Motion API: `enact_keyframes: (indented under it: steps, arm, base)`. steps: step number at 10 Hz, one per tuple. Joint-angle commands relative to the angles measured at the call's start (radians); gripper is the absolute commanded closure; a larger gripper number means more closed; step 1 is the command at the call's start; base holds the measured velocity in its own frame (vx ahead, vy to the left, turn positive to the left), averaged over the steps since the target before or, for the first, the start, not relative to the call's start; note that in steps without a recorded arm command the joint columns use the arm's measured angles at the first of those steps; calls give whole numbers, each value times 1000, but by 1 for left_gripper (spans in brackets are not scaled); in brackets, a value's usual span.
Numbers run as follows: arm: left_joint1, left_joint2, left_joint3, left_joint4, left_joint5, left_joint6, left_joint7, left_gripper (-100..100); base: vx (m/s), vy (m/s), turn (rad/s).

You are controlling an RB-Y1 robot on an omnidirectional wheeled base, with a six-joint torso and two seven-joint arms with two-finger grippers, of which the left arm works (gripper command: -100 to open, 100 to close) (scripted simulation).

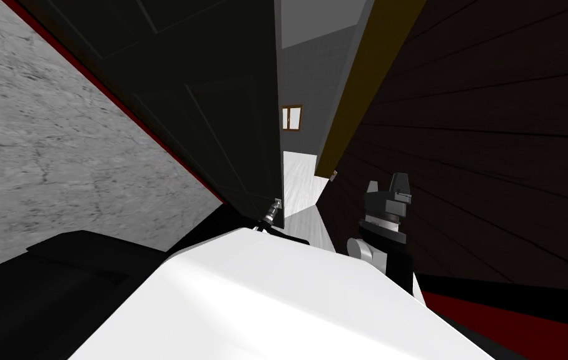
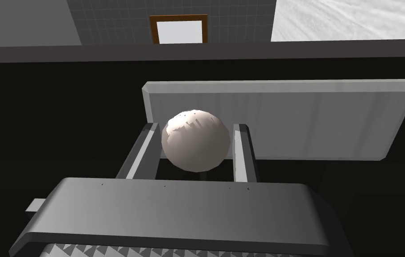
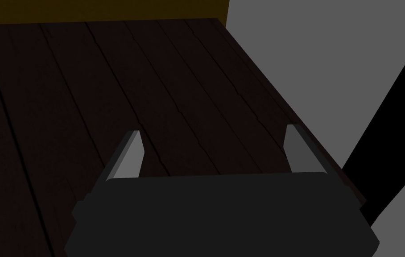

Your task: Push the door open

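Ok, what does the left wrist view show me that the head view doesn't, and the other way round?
Left wrist only: the grip, with the left pincer shut on the round pale door knob, its fingers pressing the knob's sides, and a flat grey rectangular plate behind the knob. Head only: the right pincer near the dark brown planked wall, and the mustard-yellow frame strip beside the gap. Both: the dark panelled door, ajar, and the brown-framed window on the grey wall beyond it.

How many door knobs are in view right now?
1: a round pale shiny knob, gripped by the left tool, on the dark door. Any far-side knob is hidden.
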Motion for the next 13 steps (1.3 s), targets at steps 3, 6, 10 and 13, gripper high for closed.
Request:
enact_keyframes:
  steps: [3,6,10,13]
  arm:
    - [-2,8,12,3,5,0,-5,100]
    - [-7,20,36,8,15,0,-17,100]
    - [-16,31,77,16,31,-2,-35,100]
    - [14,26,78,-18,40,7,-35,-100]
  base:
    - [31,-13,14]
    - [168,-56,55]
    - [177,-24,80]
    - [-143,-101,101]
